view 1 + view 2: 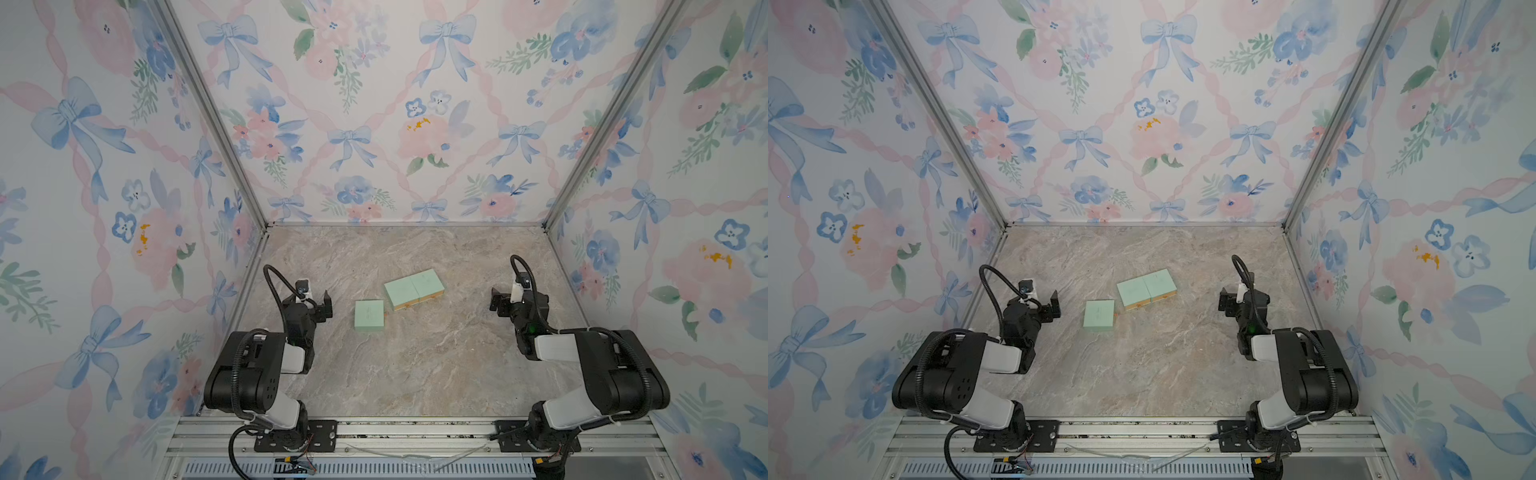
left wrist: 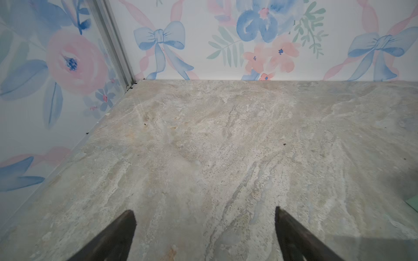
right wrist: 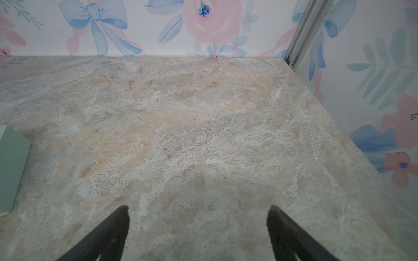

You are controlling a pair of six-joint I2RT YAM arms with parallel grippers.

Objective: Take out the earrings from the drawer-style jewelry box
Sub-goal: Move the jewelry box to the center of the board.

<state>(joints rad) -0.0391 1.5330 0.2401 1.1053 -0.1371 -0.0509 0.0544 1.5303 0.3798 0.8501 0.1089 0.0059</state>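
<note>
Hanging wide and empty, the left pincer [image 2: 203, 210] and right pincer [image 3: 198, 206] flank the small box [image 1: 369, 316] and long box [image 1: 413, 289], both shut on the worktop [image 1: 415, 374], earrings unseen, presumably inside one; tiny, light, likely slippery, they'd want a fine fingertip pinch.

A stone-patterned tabletop [image 1: 415, 365], grey-beige with paler veins, is closed in on three sides by walls [image 1: 374, 124] papered with watercolour flowers, blue bows and pink ribbons. Aluminium posts [image 1: 212, 112] rise from the tabletop's two far corners. A silver rail [image 1: 415, 428] runs along its near edge, with a slotted grille [image 1: 374, 469] farther out from the tabletop. The light is soft and even.
</note>
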